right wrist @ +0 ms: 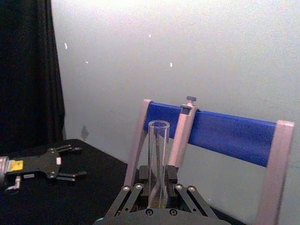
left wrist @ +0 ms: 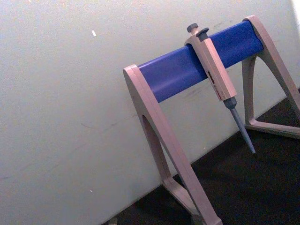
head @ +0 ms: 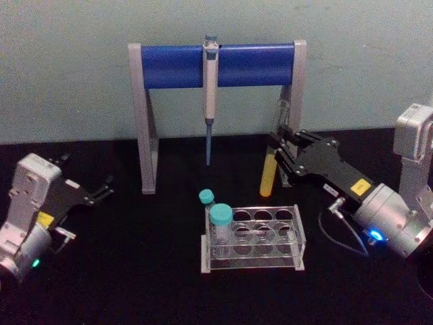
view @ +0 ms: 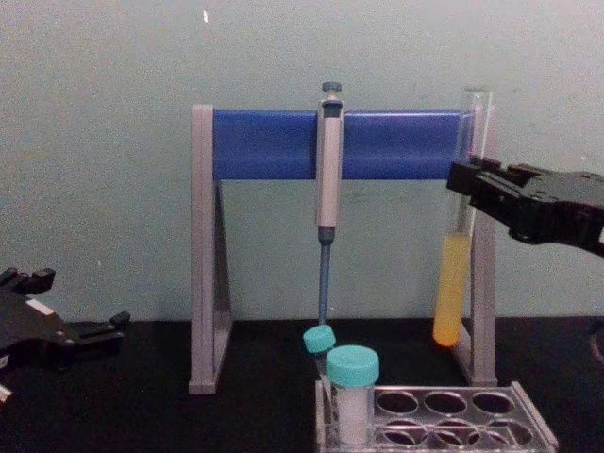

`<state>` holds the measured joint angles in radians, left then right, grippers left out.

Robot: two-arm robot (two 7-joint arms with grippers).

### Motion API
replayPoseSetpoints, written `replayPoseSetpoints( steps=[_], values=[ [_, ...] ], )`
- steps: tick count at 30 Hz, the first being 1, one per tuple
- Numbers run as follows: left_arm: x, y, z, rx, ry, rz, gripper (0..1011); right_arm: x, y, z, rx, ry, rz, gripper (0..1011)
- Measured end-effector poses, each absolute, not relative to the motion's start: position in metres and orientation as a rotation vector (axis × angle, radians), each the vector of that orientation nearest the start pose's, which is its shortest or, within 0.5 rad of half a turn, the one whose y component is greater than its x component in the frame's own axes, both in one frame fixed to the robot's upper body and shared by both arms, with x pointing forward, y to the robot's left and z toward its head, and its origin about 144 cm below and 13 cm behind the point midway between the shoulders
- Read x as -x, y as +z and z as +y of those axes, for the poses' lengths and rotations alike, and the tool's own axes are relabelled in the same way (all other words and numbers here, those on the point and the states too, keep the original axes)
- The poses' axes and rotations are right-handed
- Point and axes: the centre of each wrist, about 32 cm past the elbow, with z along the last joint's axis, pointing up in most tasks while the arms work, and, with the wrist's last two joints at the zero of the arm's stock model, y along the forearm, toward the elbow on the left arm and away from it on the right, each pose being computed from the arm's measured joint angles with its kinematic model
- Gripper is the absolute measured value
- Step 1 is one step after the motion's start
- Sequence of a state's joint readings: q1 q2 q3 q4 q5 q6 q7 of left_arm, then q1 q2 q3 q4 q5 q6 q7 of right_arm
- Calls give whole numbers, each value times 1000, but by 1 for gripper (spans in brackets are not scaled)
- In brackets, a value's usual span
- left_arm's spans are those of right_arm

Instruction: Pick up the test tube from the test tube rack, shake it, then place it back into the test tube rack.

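The test tube (head: 270,172) hangs upright in the air, clear glass with yellow-orange liquid in its lower part. My right gripper (head: 279,145) is shut on its upper half. The tube (view: 452,283) hangs above and behind the right end of the test tube rack (view: 534,421), with its round bottom well above the top plate. In the right wrist view the open mouth of the tube (right wrist: 158,140) rises between the fingers of my right gripper (right wrist: 157,190). The clear rack (head: 298,235) stands at the table's middle. My left gripper (head: 103,189) rests open at the far left, holding nothing.
A grey-and-blue pipette stand (head: 218,64) spans the back, with a pipette (head: 210,88) hanging from its bar. The stand's right leg (view: 484,283) is close behind the tube. Two teal-capped vials (head: 220,218) sit in the rack's left end. Black table surface lies to the left.
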<state>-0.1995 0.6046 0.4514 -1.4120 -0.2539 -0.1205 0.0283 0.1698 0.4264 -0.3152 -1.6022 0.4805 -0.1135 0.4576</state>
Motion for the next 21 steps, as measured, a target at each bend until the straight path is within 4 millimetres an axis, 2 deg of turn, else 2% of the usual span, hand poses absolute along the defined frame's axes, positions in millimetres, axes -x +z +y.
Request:
replayPoseSetpoints(
  steps=[7, 12, 21],
  values=[
    [-489, 1140, 310, -304, 1248, -285, 1010, -486, 1195, -265, -126, -847, -130, 224],
    [-489, 1140, 310, -304, 1248, -285, 1010, -473, 1195, -274, -111, -853, -127, 223],
    [-489, 1140, 310, -304, 1248, -285, 1010, -455, 1195, -274, -95, -770, -105, 223]
  ],
)
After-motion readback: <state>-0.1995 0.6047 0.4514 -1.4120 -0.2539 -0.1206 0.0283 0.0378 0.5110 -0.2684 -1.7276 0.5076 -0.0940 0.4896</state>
